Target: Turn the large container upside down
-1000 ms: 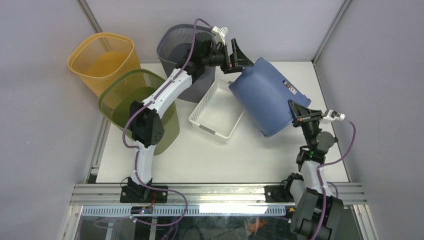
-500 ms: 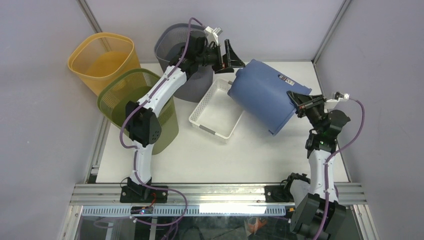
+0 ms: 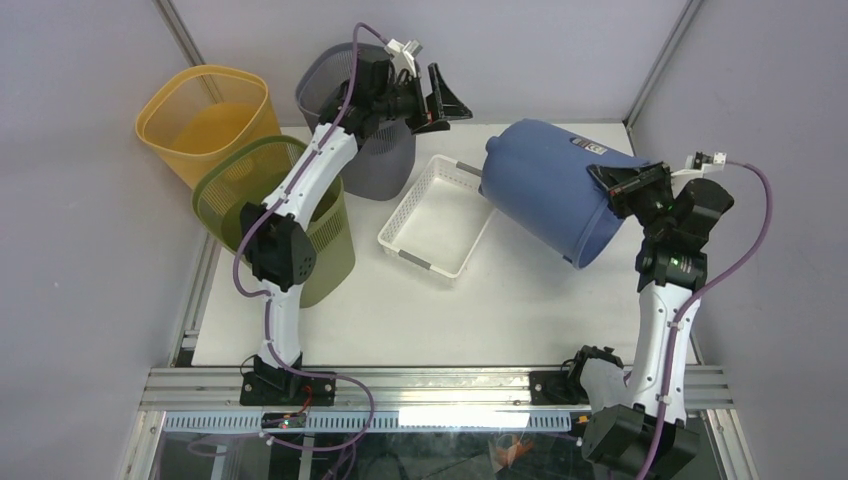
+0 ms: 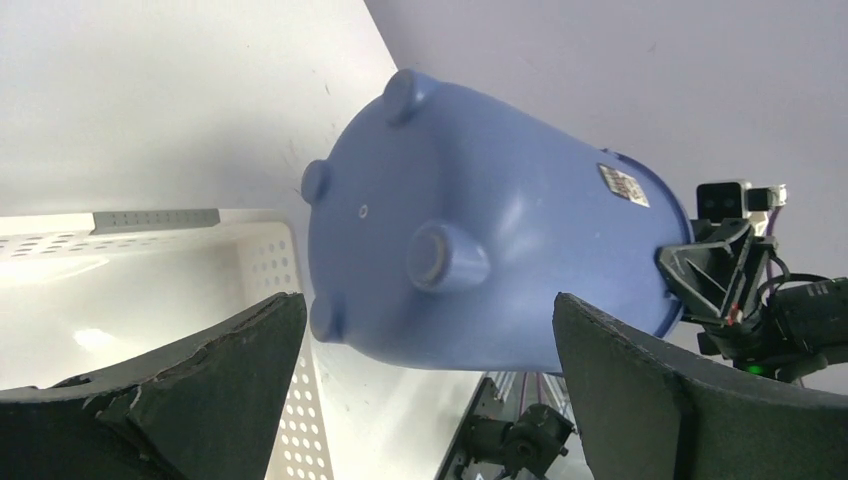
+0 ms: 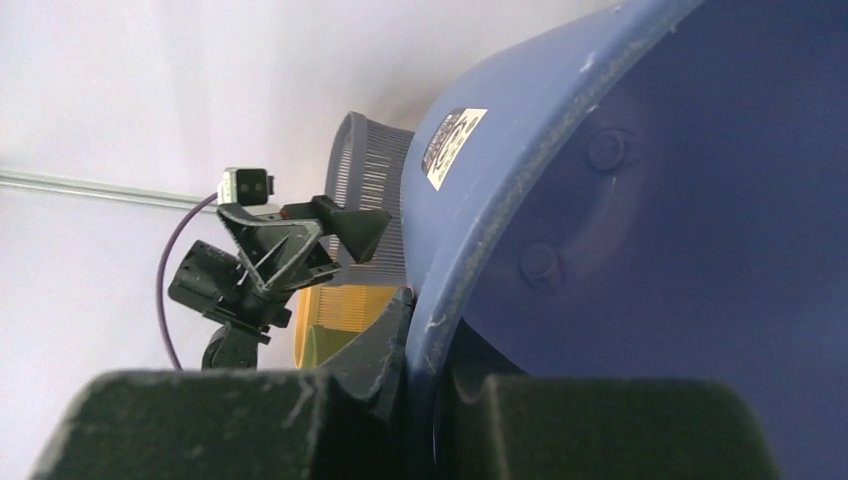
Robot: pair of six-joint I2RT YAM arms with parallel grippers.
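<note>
Starting at the far left, a yellow bin [image 3: 205, 120] is seen beside a green mesh bin [image 3: 270, 200], with a grey mesh bin [image 3: 378, 165] placed behind them. The left gripper [image 3: 452, 100] is held just right of the grey bin's rim, jaws spread wide, nothing gripped. A white tray [image 3: 400, 240] is laid on the table [image 3: 500, 310] mid-scene. The large blue container [image 3: 545, 185] is tipped on its side right of the tray, footed base turned toward the left gripper, mouth turned toward the right arm; table contact cannot be told. Its rim is clamped by the right gripper [image 3: 625, 185], one finger [image 5: 385, 345] pressed against the outer wall.
</note>
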